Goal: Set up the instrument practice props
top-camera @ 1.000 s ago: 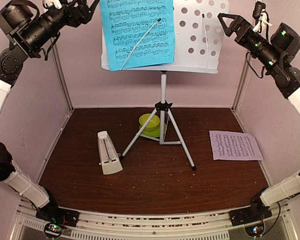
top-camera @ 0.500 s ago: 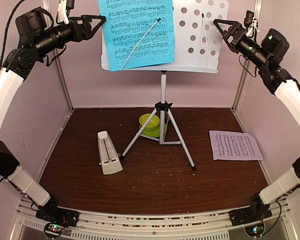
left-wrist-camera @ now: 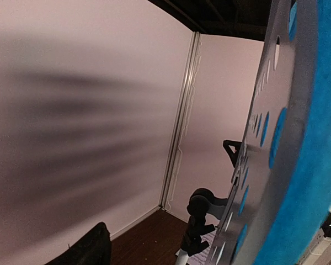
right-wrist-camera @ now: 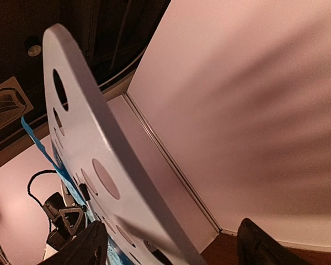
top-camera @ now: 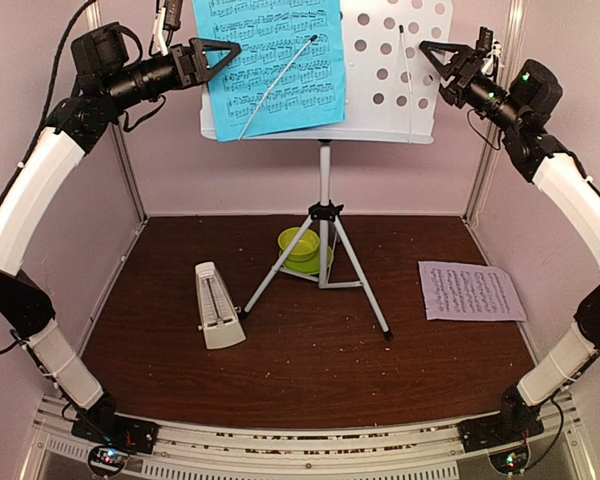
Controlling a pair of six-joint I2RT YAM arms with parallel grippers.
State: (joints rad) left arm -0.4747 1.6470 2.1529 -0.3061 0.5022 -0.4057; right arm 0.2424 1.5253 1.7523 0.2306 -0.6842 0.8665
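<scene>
Music stand [top-camera: 400, 70] erected on table [top-camera: 310, 375], blue sheet [top-camera: 275, 60] mounted. Pink sheet [top-camera: 470, 290], metronome [top-camera: 217, 305] down on table: pending. L claw [top-camera: 220, 55], R claw [top-camera: 435, 60] spread wide at stand edges, nothing gripped.

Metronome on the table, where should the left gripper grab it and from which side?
Probably low on the metronome, near its base, with the left gripper coming down from above and closing across its side faces. It stands upright and tapers upward, so a high grip would likely slip off.
</scene>
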